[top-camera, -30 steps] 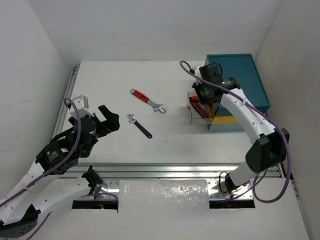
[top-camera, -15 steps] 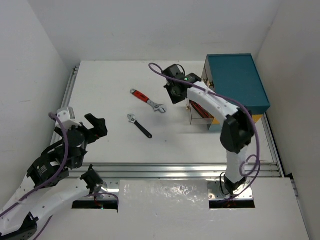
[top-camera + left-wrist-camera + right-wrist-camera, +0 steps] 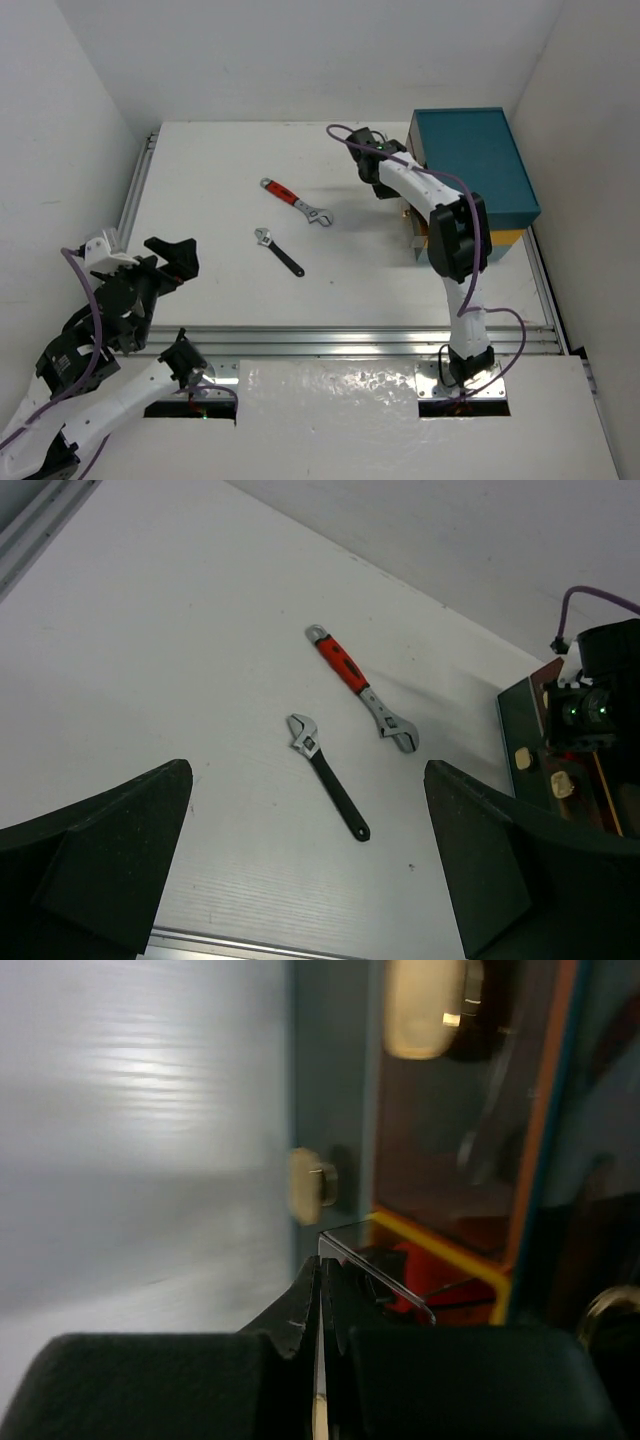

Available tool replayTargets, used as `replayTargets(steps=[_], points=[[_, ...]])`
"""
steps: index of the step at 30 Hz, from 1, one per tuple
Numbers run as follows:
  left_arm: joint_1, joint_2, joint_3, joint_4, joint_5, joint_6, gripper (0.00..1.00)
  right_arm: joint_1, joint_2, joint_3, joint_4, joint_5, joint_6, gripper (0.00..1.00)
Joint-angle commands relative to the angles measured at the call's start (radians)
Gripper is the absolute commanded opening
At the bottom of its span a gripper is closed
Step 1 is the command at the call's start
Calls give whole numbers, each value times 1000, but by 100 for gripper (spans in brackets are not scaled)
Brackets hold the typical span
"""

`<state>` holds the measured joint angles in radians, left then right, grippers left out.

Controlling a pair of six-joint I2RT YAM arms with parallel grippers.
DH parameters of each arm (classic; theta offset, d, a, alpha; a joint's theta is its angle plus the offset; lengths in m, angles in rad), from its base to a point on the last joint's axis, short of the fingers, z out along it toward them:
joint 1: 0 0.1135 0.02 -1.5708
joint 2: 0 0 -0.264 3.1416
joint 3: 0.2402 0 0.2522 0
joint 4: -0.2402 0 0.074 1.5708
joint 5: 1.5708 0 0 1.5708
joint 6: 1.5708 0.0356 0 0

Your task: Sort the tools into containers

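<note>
A red-handled adjustable wrench [image 3: 295, 202] and a smaller black-handled wrench [image 3: 279, 251] lie on the white table; both show in the left wrist view, the red one [image 3: 358, 680] beyond the black one [image 3: 330, 777]. The teal box [image 3: 475, 160] stands at the far right. My right gripper [image 3: 375, 168] is shut at the box's front; in its wrist view its tips [image 3: 320, 1265] meet the corner of a clear drawer [image 3: 375, 1270] holding a red tool [image 3: 405, 1282]. My left gripper [image 3: 170, 258] is wide open and empty, near the left front, well short of the wrenches.
Cream-coloured knobs [image 3: 310, 1185] sit on the box's front beside my right fingers. A metal rail [image 3: 330, 340] runs along the table's near edge and another along its left edge [image 3: 135, 185]. White walls close the back and sides.
The right gripper swung left off the pulled-out clear drawer, then back to the box's front; the drawer now sits further in. The left arm has drawn back towards the near left.
</note>
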<state>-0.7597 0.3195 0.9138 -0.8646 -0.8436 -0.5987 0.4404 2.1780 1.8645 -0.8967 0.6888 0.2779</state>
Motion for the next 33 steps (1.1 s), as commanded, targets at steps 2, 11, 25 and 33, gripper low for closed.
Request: replayTargets(steps=[2,11,25,33], points=[[-4,52,-7,39,12,16,100,-74,-35,-37,41,86,-61,0],[-4,30,-13,47,15,20,100,-97,12,12,143,192,-167,0],[-6,59,-16,55,21,28,100,15,28,50,245,210,-267,10],[-4,67,-16,55,20,25,100,96,3,-100,226,238,-229,60]])
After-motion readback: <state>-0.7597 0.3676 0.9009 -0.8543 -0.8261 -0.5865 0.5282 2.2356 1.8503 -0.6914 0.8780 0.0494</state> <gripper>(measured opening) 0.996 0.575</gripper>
